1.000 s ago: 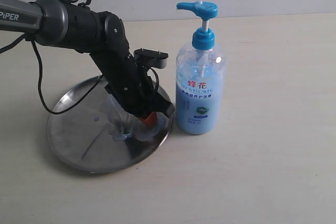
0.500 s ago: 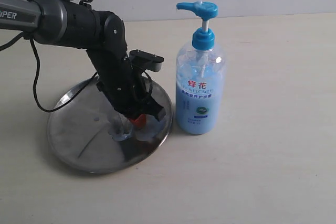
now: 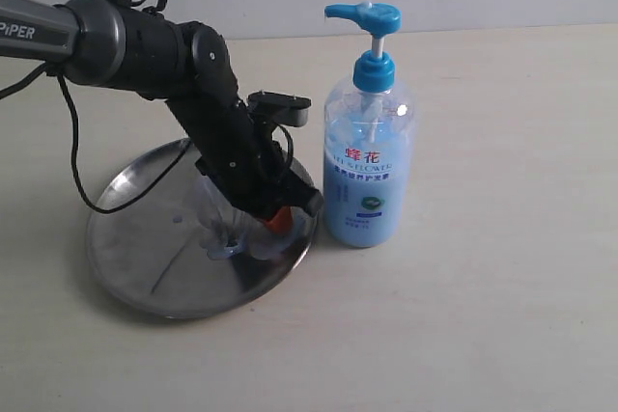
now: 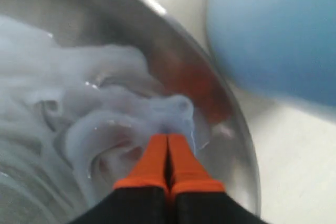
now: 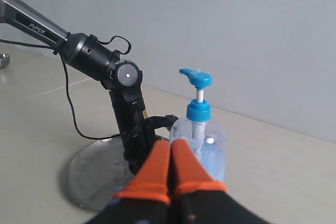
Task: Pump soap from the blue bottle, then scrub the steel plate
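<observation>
The steel plate (image 3: pixel 135 248) lies on the table at left, with pale blue soap (image 3: pixel 224 243) smeared near its right side. My left gripper (image 3: pixel 278 222) is shut, its orange tips pressed down into the soap (image 4: pixel 105 108) on the plate (image 4: pixel 231 129). The blue bottle (image 3: pixel 368 171) stands upright just right of the plate, pump head pointing left; it fills a blurred corner of the left wrist view (image 4: pixel 278 30). My right gripper (image 5: pixel 170 145) is shut on nothing, held in the air well away from the bottle (image 5: pixel 202 142) and the plate (image 5: pixel 92 174).
The beige table (image 3: pixel 502 287) stretches to the right of the bottle and in front of the plate. A black cable (image 3: pixel 72 151) loops from the left arm over the plate's back edge. A pale wall (image 5: pixel 236 35) rises behind the table.
My left gripper slid left across the plate half a second ago and has come back right, toward the plate's right rim, staying shut in the soap. The bottle has not moved.
</observation>
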{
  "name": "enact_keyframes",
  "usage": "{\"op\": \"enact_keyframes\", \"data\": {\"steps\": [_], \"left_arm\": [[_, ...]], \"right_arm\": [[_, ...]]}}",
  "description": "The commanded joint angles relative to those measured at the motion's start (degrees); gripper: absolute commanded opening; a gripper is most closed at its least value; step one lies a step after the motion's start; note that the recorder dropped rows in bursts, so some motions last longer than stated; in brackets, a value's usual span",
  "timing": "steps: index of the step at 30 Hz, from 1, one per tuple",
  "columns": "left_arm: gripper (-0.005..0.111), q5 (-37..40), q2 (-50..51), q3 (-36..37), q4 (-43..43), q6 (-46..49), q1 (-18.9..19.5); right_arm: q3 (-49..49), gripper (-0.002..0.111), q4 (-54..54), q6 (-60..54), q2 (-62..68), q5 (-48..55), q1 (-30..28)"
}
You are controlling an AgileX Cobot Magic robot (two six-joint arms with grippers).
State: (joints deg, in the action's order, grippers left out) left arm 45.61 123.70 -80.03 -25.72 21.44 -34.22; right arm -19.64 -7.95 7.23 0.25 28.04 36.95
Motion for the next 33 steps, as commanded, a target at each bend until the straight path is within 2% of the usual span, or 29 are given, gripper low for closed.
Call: {"op": "enact_keyframes", "data": {"steps": [1, 5, 9, 14, 19, 23, 27, 31, 33], "left_arm": [[0.000, 3.6, 0.0, 0.1, 4.6, -0.1, 0.1], [0.000, 3.0, 0.0, 0.1, 10.1, -4.2, 0.1], [0.000, 0.2, 0.0, 0.1, 11.0, -5.7, 0.1], [0.000, -2.3, 0.0, 0.1, 6.1, -4.7, 0.1], [0.000, 2.2, 0.0, 0.1, 1.5, 1.3, 0.1], [0.000, 4.8, 0.0, 0.1, 7.2, 1.1, 0.1], [0.000, 3.5, 0.0, 0.1, 13.1, -3.4, 0.1], [0.000, -0.5, 0.0, 0.1, 13.1, -5.5, 0.1], [0.000, -2.1, 0.0, 0.1, 10.4, -5.5, 0.1]], "right_arm": [[0.6, 0.000, 0.1, -0.1, -0.2, -0.5, 0.1], [0.6, 0.000, 0.1, -0.1, -0.2, -0.5, 0.1], [0.6, 0.000, 0.1, -0.1, -0.2, -0.5, 0.1], [0.6, 0.000, 0.1, -0.1, -0.2, -0.5, 0.1], [0.6, 0.000, 0.1, -0.1, -0.2, -0.4, 0.1], [0.6, 0.000, 0.1, -0.1, -0.2, -0.4, 0.1], [0.6, 0.000, 0.1, -0.1, -0.2, -0.4, 0.1], [0.6, 0.000, 0.1, -0.1, -0.2, -0.4, 0.1], [0.6, 0.000, 0.1, -0.1, -0.2, -0.4, 0.1]]}}
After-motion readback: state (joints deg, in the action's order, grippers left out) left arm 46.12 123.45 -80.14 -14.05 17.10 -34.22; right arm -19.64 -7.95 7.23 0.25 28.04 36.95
